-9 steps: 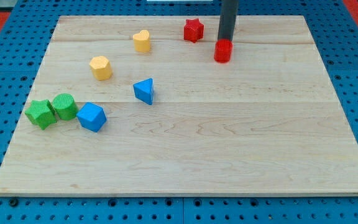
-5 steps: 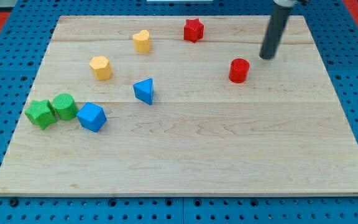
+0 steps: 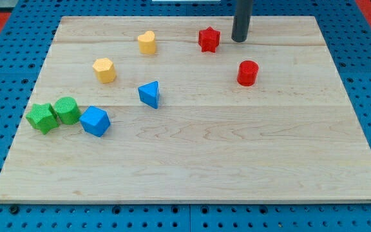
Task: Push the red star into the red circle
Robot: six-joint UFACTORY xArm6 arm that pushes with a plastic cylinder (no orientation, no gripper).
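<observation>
The red star (image 3: 209,39) lies near the top of the wooden board (image 3: 192,161), a little right of centre. The red circle (image 3: 247,73) sits below and to the right of it, a clear gap between them. My tip (image 3: 239,40) stands just right of the red star, level with it, and above the red circle. It touches neither block as far as I can see.
A yellow heart (image 3: 147,42) and a yellow hexagon-like block (image 3: 105,69) lie at the upper left. A blue triangle (image 3: 150,94) sits left of centre. A green star (image 3: 42,118), a green circle (image 3: 67,110) and a blue block (image 3: 95,120) cluster at the left edge.
The red circle was pushed down and right at first. My tip then swung right and came back left beside the red star, which has shifted slightly down and right.
</observation>
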